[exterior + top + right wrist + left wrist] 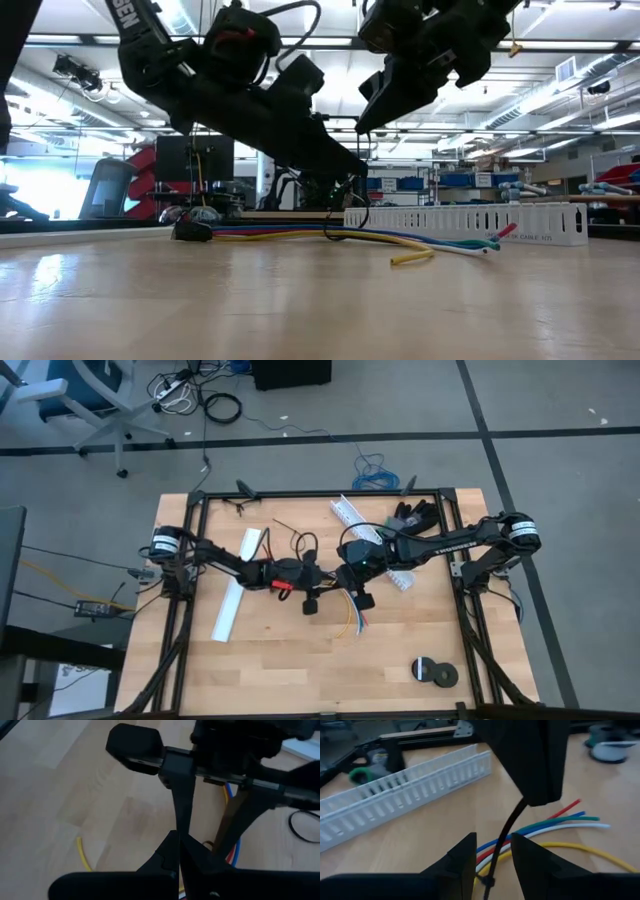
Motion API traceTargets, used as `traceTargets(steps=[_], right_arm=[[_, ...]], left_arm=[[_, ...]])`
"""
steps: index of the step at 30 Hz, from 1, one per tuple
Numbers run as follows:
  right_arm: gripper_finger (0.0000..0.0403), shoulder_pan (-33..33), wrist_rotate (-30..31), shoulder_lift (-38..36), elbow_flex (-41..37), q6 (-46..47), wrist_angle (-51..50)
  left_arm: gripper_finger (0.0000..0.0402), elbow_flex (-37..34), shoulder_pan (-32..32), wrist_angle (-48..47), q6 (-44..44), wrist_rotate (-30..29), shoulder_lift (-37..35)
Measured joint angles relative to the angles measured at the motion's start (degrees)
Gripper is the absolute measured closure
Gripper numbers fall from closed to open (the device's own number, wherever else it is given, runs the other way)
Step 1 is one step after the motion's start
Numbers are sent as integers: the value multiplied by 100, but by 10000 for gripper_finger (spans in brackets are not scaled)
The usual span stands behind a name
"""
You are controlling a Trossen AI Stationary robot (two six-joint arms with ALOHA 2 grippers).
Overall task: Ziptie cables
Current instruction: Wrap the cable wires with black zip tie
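Observation:
The cables (555, 827), red, blue, green, white and yellow wires, lie flat on the table's middle (352, 618). A thin black ziptie (507, 827) rises from its head at the bundle to my right gripper (180, 851), which is shut on it above the cables (352, 588). My left gripper (493, 855) is low over the bundle, coming from the table's left (322, 584). It is open, with one finger on each side of the ziptie strip and the wires. Whether its fingers touch them I cannot tell. My right gripper pinches the ziptie's upper free end (519, 806) between its two shut fingers, coming slanting down from above. The strip runs nearly straight down from the fingers to its head (487, 882) at the cables, which stay on the table.
A white slotted channel (405, 790) lies just beyond the cables toward the far right (372, 545). A second white channel (235, 600) lies at the left. Two tape rolls (435, 672) sit near the front right. Bare wood lies in front of the cables.

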Motion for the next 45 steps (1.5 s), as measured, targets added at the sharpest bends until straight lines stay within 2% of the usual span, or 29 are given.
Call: traceTargets(steps=[3, 7, 9, 13, 14, 17, 20, 24, 28, 32, 35, 38, 40, 42, 45], right_arm=[[403, -14, -15, 0, 0, -41, 59], [403, -34, -31, 0, 0, -43, 146], [403, -37, -31, 0, 0, -43, 162], [403, -41, -25, 0, 0, -43, 171], [403, -44, -15, 0, 0, -41, 166], [403, -57, 206, 0, 2, 36, 152], [402, -104, 673, 0, 7, 278, 113], [395, -125, 1062, -134, 9, 357, -272], [390, -39, 1174, -581, 9, 613, -833], [395, 200, 1691, -1126, -40, 1224, -1594], [401, 485, 2071, -1528, -467, 1631, -1559], [402, 761, 2297, -1834, -1247, 2174, -855], [402, 973, 2563, -1920, -1972, 2514, 207], [403, 1178, 2909, -1884, -2772, 2640, 1901], [403, 1322, 3338, -1419, -3880, 2595, 5198]], left_arm=[[270, 0, 50, 27, -1, 293, 0], [279, 0, 108, 2, 2, 308, 0], [300, 0, 129, 4, 26, 306, 0], [380, 0, 155, -3, 249, 310, 0], [389, 0, 155, -9, 285, 311, 0], [395, 0, 164, -26, 297, 281, 0], [397, -2, 166, -71, 280, 232, 2], [399, -4, 164, -147, 170, 121, 2], [400, -2, 164, -239, 129, 45, 2], [400, -4, 159, -235, 124, 27, 2], [400, -5, 159, -233, 111, 28, 2], [401, -6, 159, -212, 99, -5, 2], [401, -5, 159, -210, -6, -15, 2], [401, -4, 159, -173, -38, -18, 2], [401, -7, 159, -87, -168, -20, 2]])
